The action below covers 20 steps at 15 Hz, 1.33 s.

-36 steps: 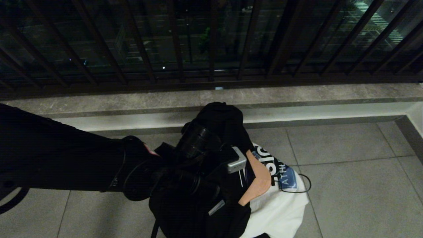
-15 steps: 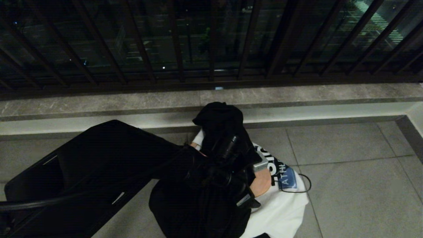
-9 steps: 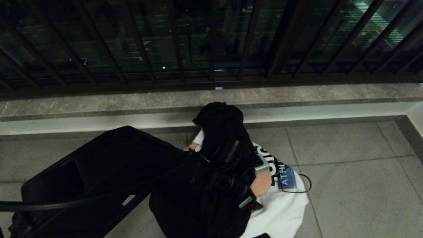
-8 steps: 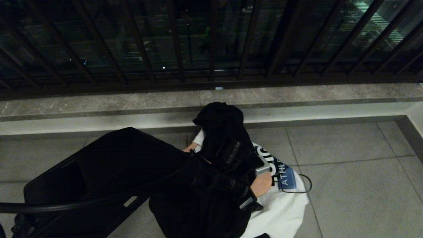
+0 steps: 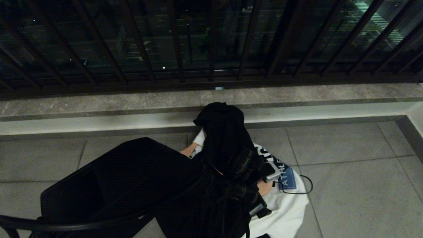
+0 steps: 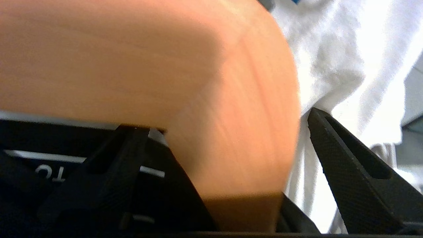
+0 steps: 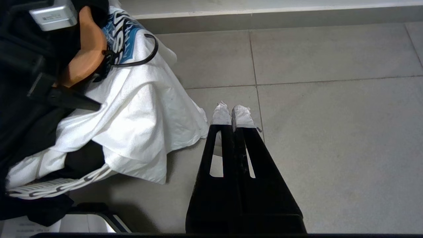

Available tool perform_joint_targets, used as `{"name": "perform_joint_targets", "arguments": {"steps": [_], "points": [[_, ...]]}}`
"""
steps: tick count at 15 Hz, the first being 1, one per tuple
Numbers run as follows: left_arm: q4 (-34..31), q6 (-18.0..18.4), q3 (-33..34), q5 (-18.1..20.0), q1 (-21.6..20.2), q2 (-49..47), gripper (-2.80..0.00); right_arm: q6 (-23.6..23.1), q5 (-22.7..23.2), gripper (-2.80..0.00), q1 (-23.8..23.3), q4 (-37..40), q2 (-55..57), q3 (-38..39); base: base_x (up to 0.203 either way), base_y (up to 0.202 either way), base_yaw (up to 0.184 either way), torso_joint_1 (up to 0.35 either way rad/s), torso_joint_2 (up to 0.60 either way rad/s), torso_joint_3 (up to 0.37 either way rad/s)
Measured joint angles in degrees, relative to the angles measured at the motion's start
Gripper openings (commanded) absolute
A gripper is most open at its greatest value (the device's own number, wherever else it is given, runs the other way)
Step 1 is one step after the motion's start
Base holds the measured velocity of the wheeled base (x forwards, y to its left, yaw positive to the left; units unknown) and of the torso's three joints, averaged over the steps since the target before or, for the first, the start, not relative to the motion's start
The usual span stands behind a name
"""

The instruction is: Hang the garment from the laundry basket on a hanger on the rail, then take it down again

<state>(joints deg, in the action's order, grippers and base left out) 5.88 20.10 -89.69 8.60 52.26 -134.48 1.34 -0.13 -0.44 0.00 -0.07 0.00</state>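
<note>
- Left gripper (image 6: 224, 138): lowered onto the heap of clothes, fingers spread wide, one finger (image 6: 109, 178) on the black cloth side, the other on the white cloth side. The wooden hanger stands between them; neither finger is seen pressing it, so nothing is clamped.
- Wooden hanger (image 6: 185, 82): pale orange-brown, broad curved shoulder, lying in the heap directly between the left gripper's fingers. A far end pokes out beyond the black garment in the head view.
- Laundry basket (image 7: 49, 190): just beneath and beside the left gripper, almost wholly buried; only a strip of black-and-white side shows. Contents piled above the rim.
- White garment (image 5: 284, 211): in the basket, blue-and-black lettering on it, spilling over the side beside the left gripper and down to the floor.
- Black garment (image 5: 224, 135): heaped on top of the basket, rising just beyond the left gripper.
- Right gripper (image 7: 233, 115): well apart from the basket, over bare floor tiles (image 7: 330, 132), white-wrapped tips pressed together, empty.
</note>
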Motion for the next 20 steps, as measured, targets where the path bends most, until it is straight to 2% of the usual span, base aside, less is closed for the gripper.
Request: {"name": "perform_joint_targets", "arguments": {"steps": [8, 17, 20], "points": [[1.1, -0.3, 0.2, -0.2, 0.1, -0.4, -2.80, 0.0, 0.0, -2.80, 0.0, 0.0, 0.0, 0.0, 0.000, 0.000, 0.000, 0.000, 0.00, 0.000], [1.1, -4.2, 5.0, 0.2, 0.1, 7.0, -2.80, 0.0, 0.0, -2.80, 0.0, 0.0, 0.0, 0.0, 0.000, 0.000, 0.000, 0.000, 0.00, 0.000], [2.3, -7.4, 6.7, 0.0, 0.1, 10.1, -2.80, 0.0, 0.0, -2.80, 0.0, 0.0, 0.0, 0.0, 0.000, 0.000, 0.000, 0.000, 0.00, 0.000]]}}
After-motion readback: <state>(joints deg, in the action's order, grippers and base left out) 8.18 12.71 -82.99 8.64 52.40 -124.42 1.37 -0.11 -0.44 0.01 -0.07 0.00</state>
